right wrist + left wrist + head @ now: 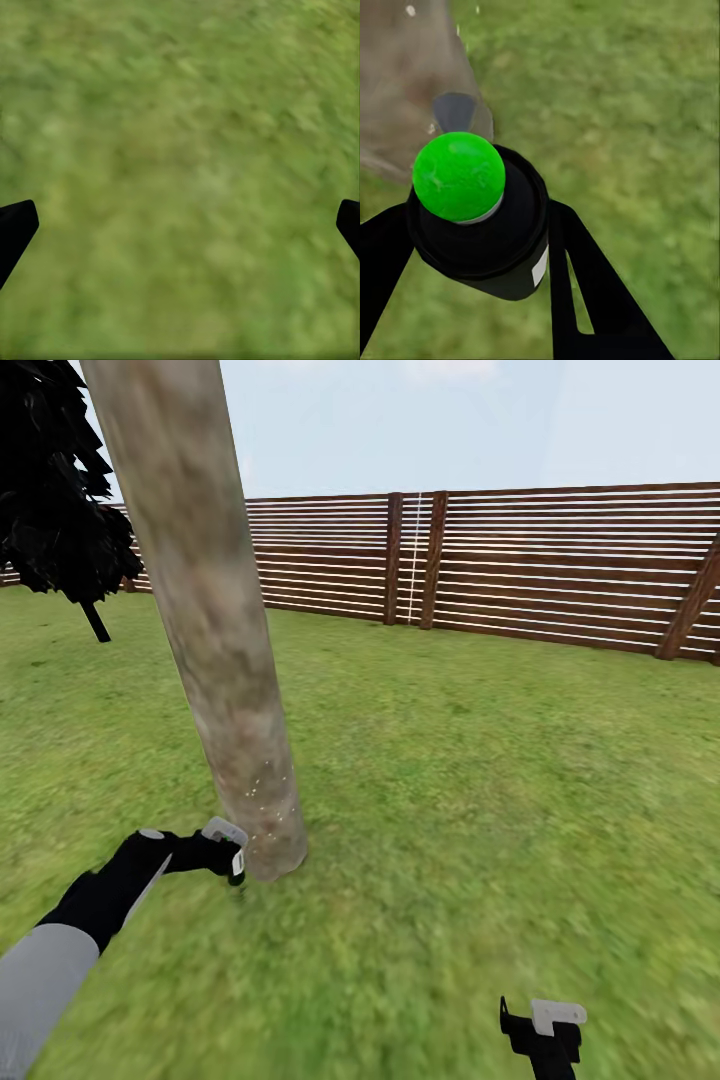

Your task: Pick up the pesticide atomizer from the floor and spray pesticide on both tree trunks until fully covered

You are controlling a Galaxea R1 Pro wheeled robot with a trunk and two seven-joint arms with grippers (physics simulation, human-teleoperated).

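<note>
i've got the left gripper clamped on the atomizer, green top showing, held low just beside the trunk base w/ pale specks on the bark, while the right gripper hangs w/ fingers wide apart over the lawn, fence behind.

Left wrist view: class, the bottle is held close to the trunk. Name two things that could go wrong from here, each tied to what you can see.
1. The left pincer holds the pesticide atomizer beside the base of the tree trunk; it could bump it.
2. Pale specks show only low on the trunk, so the upper part may stay uncovered.
</note>
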